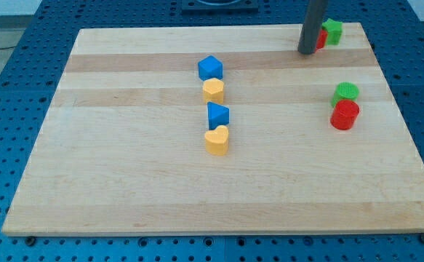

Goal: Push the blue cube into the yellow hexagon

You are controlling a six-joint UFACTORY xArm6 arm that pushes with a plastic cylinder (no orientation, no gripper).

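Instead of a claw, the arm ends in a dark rod, so nothing is clenched or released; my tip [307, 52] rests near the board's top right corner, touching or nearly touching a red block [320, 41] half hidden behind it, with a green block [332, 30] just beside that by the top edge. Near the right edge, a green cylinder [346, 92] touches a red cylinder [345, 115]. Mid-board, well apart from my tip, the blue cube [210, 68] sits against the yellow hexagon [213, 90]; below them a blue triangular block [217, 114] touches a yellow heart [217, 140]. The wooden board [110, 160] lies bare towards its left and bottom edges.
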